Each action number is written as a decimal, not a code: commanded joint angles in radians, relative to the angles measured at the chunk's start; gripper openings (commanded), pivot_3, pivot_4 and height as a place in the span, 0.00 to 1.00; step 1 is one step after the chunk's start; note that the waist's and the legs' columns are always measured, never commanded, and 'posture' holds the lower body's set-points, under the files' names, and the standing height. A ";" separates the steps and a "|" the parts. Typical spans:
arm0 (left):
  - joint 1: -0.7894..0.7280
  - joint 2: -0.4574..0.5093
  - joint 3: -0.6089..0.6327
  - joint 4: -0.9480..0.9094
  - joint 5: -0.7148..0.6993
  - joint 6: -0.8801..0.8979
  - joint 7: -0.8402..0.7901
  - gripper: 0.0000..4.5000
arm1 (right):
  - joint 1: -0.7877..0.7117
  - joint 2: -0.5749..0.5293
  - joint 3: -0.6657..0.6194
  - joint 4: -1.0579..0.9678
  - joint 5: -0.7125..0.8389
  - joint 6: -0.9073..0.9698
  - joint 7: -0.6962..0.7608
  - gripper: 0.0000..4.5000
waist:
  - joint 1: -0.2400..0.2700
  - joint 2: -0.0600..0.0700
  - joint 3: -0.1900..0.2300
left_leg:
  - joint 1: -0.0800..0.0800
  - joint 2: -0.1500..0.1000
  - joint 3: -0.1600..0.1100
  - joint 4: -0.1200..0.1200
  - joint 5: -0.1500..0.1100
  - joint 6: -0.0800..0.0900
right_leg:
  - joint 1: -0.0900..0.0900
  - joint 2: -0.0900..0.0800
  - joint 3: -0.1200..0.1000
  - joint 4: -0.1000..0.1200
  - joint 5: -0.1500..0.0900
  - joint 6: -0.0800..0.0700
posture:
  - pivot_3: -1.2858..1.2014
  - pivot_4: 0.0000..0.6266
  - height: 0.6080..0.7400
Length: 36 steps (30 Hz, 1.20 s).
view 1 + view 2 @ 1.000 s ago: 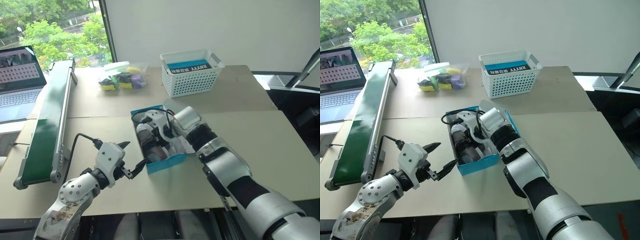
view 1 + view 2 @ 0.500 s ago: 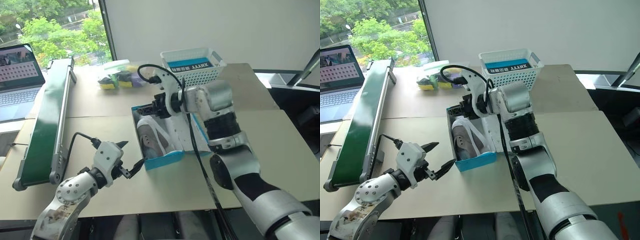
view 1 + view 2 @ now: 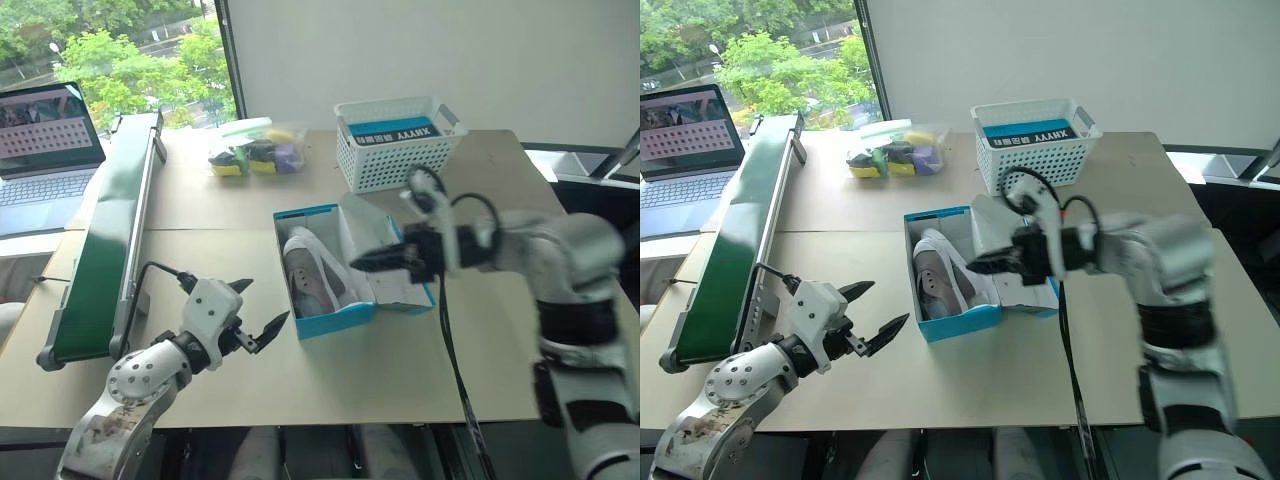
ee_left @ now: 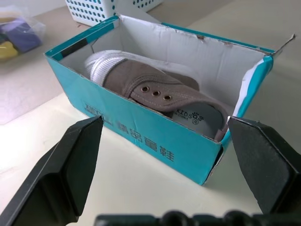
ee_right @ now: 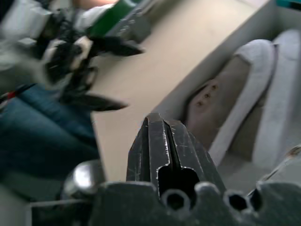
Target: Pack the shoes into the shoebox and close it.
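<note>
The blue shoebox (image 3: 345,316) stands open in the middle of the table, its white-lined lid (image 3: 362,226) tipped back toward the right. A grey-beige shoe (image 3: 308,276) with a pale sole lies inside; in the left wrist view the same shoe (image 4: 155,88) shows its eyelets. Whether a second shoe lies beside it, I cannot tell. My right gripper (image 3: 362,263) hovers above the box's right half, pointing left, fingers (image 5: 164,148) pressed together and holding nothing. My left gripper (image 3: 262,303) is open on the near left of the box, a little short of its front wall.
A white lattice basket (image 3: 398,140) stands at the back of the table. A bag of coloured items (image 3: 252,155) lies to its left. A green conveyor (image 3: 105,240) runs along the left edge, with a laptop (image 3: 40,140) beyond. A black cable (image 3: 447,335) hangs from my right wrist.
My right gripper has lifted out of the box, swung to the right and shut empty. The shoe stays in the box. The left gripper has not moved.
</note>
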 commanded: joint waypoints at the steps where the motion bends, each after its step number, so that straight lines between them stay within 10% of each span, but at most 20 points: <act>1: -0.028 0.005 -0.006 0.008 -0.011 -0.016 -0.026 1.00 | 0.151 -0.118 0.001 -0.120 0.091 -0.022 0.092 0.01 | 0.001 -0.001 -0.001 | 0.001 0.000 -0.001 0.000 0.000 0.000 | 0.002 0.000 -0.001 0.000 -0.003 0.004 | 0.52 0.24 0.96; 8: -0.035 0.024 0.034 0.053 -0.030 -0.041 -0.087 1.00 | 0.432 -0.164 0.175 -0.073 -0.200 -0.197 -0.202 0.01 | -0.001 -0.001 0.000 | 0.001 0.000 0.003 0.003 0.000 0.001 | 0.001 0.000 0.003 0.001 -0.004 0.006 | 0.52 0.24 0.96; 21: -0.067 0.063 0.069 0.102 -0.054 -0.033 -0.147 1.00 | 0.627 0.666 -0.420 0.107 -0.218 -0.230 -0.950 0.01 | 0.000 -0.003 -0.002 | 0.001 0.000 0.004 0.004 0.000 0.000 | 0.000 0.001 0.007 0.002 -0.003 0.008 | 0.52 0.24 0.96; 27: -0.104 0.071 0.060 0.127 -0.052 -0.030 -0.166 1.00 | 0.562 0.928 -0.607 0.145 0.008 -0.301 -1.056 0.01 | -0.005 -0.006 -0.005 | 0.006 0.001 0.004 0.004 0.000 0.000 | 0.004 0.001 0.007 0.002 -0.002 0.008 | 0.52 0.24 0.96; 36: -0.127 0.072 0.051 0.142 -0.041 -0.036 -0.170 1.00 | 0.451 0.933 -0.570 0.254 0.224 -0.418 -1.006 0.01 | -0.023 -0.001 -0.004 | 0.005 0.002 0.008 0.002 0.000 0.001 | 0.001 0.003 0.010 0.003 -0.001 0.006 | 0.52 0.24 0.96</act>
